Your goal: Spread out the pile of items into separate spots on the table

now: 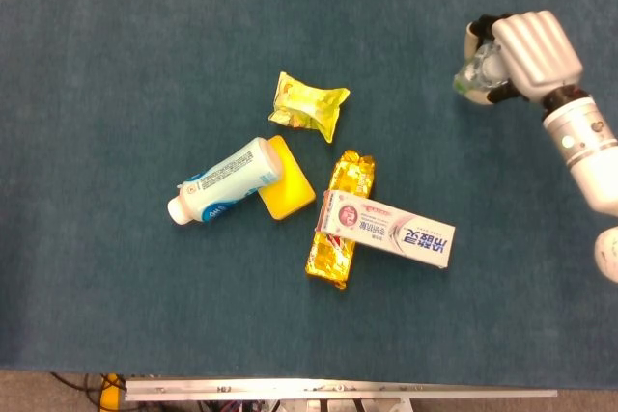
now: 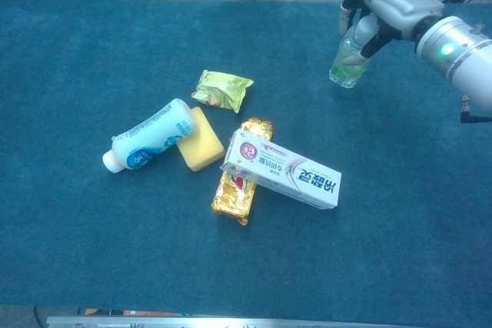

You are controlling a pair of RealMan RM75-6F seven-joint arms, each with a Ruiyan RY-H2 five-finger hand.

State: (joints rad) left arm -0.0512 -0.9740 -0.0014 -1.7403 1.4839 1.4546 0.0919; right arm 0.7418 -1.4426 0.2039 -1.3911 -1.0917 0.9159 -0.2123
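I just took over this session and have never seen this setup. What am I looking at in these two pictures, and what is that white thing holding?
Both pictures show the same blue table at one moment. The head view looks straight down; the chest view looks across from lower, at the robot's front.

The white thing is the robot's right hand, a mechanical fingered hand on an arm. It grips a small clear bottle with greenish contents, upright, far to the right of the pile. The left hand is not in either view.

Still clustered: a white-and-blue bottle lying against a yellow sponge, a yellow snack packet apart above them, and a toothpaste box lying across a gold foil pack.

A person stands beyond the far edge, barely visible.
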